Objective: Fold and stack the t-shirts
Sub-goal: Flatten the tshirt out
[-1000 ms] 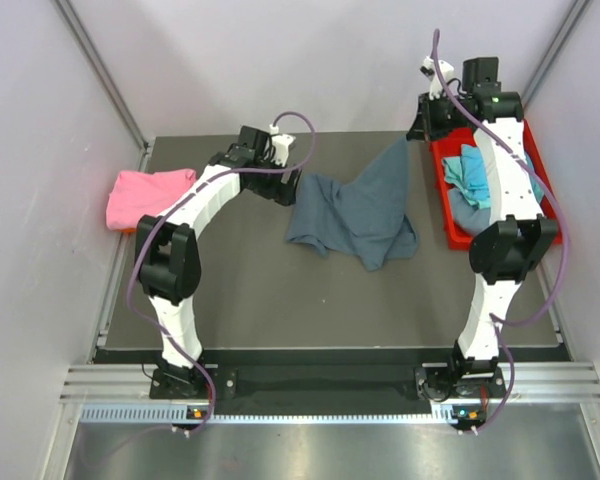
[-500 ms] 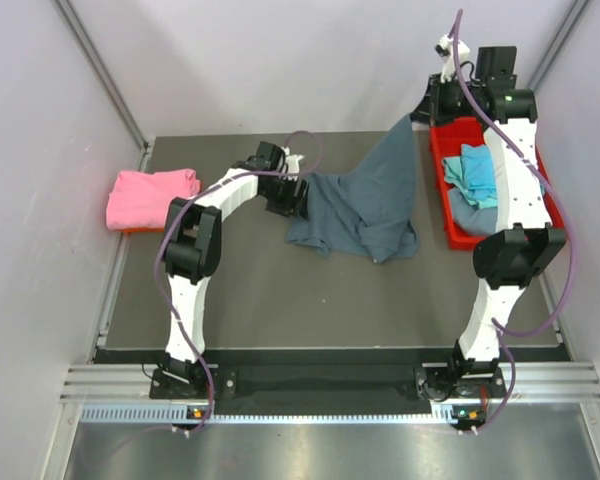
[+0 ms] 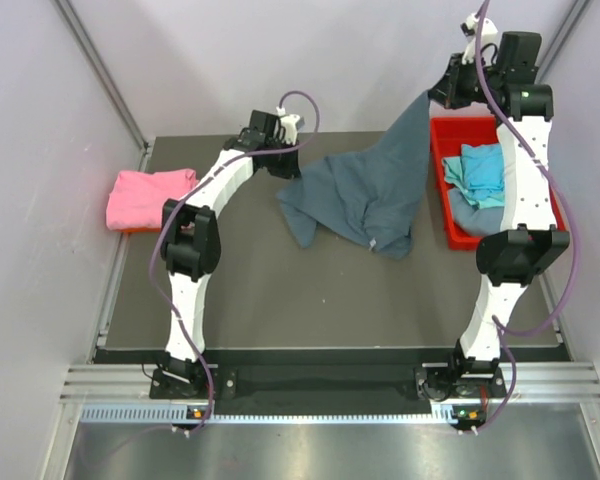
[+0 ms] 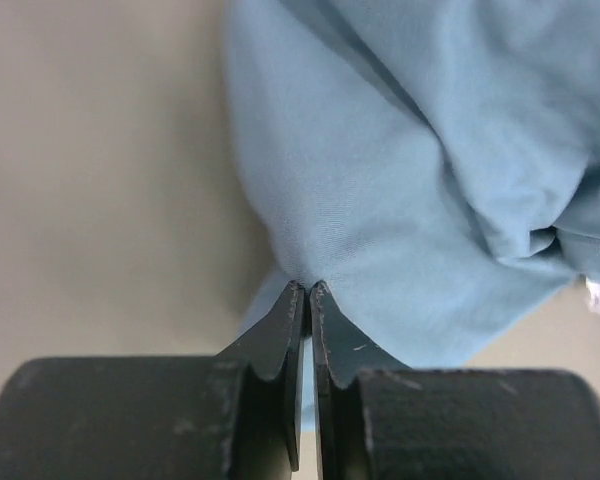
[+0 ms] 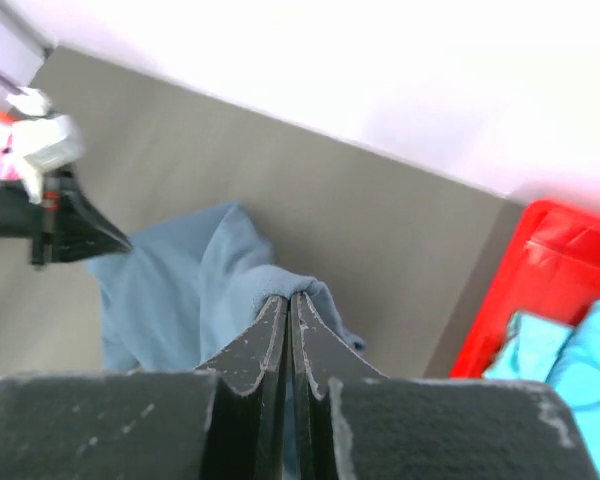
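1. Stretching between the two pincers, the slate blue-grey t-shirt [image 3: 365, 195] lies on the far middle of the table [image 3: 280, 290], with its far right corner lifted off the surface.
2. The left pincer [image 3: 288, 168] sits at the shirt's far left edge. In the left wrist view its fingers [image 4: 275, 335] are pressed together with cloth right at their tips, so it seems clenched on that edge, though the pinch itself is too tight to see clearly.
3. The right pincer [image 3: 445, 95] stands high at the far right, beside the far left corner of the red bin [image 3: 450, 215]. It is clenched on the shirt's raised corner, and the cloth hangs from it down and left to the table.
4. The bulk of the shirt lies crumpled, to the right of the left pincer and nearer than both.
5. A pink t-shirt [image 3: 145, 197] lies folded at the table's far left edge, well apart from the left pincer.
6. A turquoise t-shirt [image 3: 477, 172] rests in the red bin on another blue-grey cloth [image 3: 470, 215], partly hidden by the right arm.
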